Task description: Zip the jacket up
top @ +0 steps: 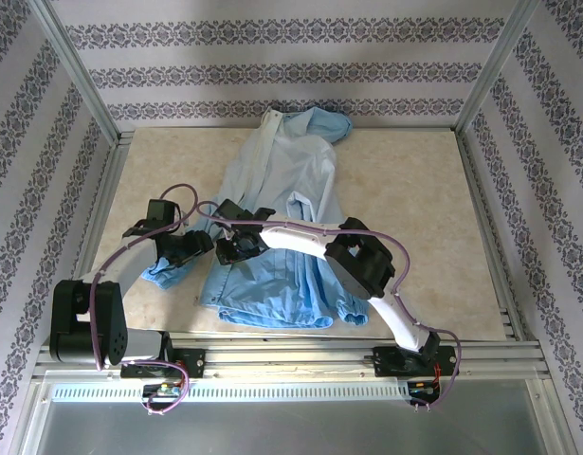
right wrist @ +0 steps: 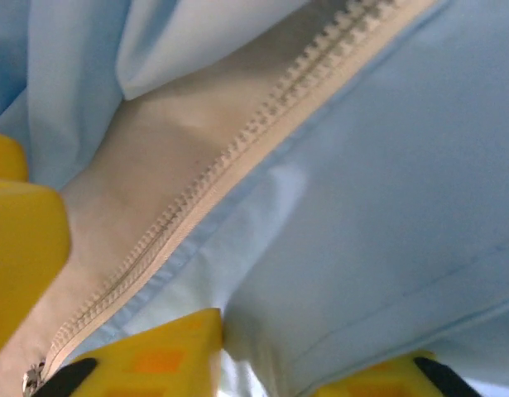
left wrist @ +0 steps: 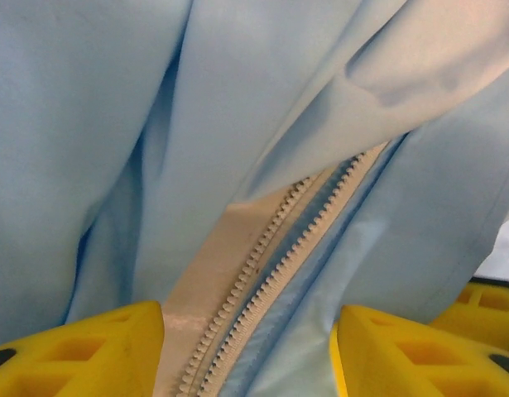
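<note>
The jacket (top: 291,209) lies spread on the worktop (top: 424,237). Your left tool (left wrist: 250,351) straddles the zipper (left wrist: 275,248), spread; whether your right tool (top: 236,245) pinches, I cannot tell. Pull now and slack fabric could snag the teeth.

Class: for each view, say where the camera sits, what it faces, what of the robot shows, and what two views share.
Top external: above and behind the arms, looking down on table and jacket; left arm and right arm show.
Left wrist: on the left wrist, close over the jacket's zipper; its yellow fingers flank it.
Right wrist: on the right wrist, close over the zipper; yellow fingers at the bottom.
Shared: both wrist views show zipper teeth.
</note>
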Robot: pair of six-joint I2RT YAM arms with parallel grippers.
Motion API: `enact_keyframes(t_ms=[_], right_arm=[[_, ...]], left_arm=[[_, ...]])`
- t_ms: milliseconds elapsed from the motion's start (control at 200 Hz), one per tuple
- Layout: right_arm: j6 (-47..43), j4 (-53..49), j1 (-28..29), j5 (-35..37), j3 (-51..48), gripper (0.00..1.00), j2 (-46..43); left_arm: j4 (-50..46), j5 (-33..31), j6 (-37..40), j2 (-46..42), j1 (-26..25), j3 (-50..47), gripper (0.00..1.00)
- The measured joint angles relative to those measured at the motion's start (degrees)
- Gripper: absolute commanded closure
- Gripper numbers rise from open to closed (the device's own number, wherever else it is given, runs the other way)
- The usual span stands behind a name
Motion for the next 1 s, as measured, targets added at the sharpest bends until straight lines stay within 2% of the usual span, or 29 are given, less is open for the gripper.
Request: enact_keyframes(t_ms=[75, 240, 450, 560, 689, 854, 999], right_arm=[[-1.3, 0.2, -0.3, 0.0, -0.3, 1.00, -0.3], [-4.3, 1.1, -3.0, -0.2, -8.6, 1.00, -7.6], [-7.4, 0.5, -12.7, 1.5, -21.2, 1.00, -26.4], [-8.7, 0.3, -17.3, 2.6, -25.7, 1.00, -34.9], [-10.1, -1.2, -19.5, 3.1, -28.9, 1.00, -40.8], [-12.5, -4.4, -21.4, 3.3, -29.9, 1.00, -42.5], [-15.0, -7.7, -22.2, 4.7, -29.9, 1.00, -42.8]], left_arm=[[0.0, 0.2, 0.0, -0.8, 0.0, -0.4, 0.43], [0.0, 1.1, 0.0, -2.5, 0.0, -0.7, 0.46], [0.0, 3.4, 0.0, -2.6, -0.5, -1.8, 0.46], [0.6, 4.2, -0.2, -2.5, -3.3, -2.0, 0.45], [2.0, 4.4, -0.7, -1.2, -8.0, -1.8, 0.42], [2.6, 0.9, -2.7, 3.2, -11.1, -1.3, 0.39], [2.2, -6.4, -3.8, 3.9, -13.6, -0.5, 0.36]])
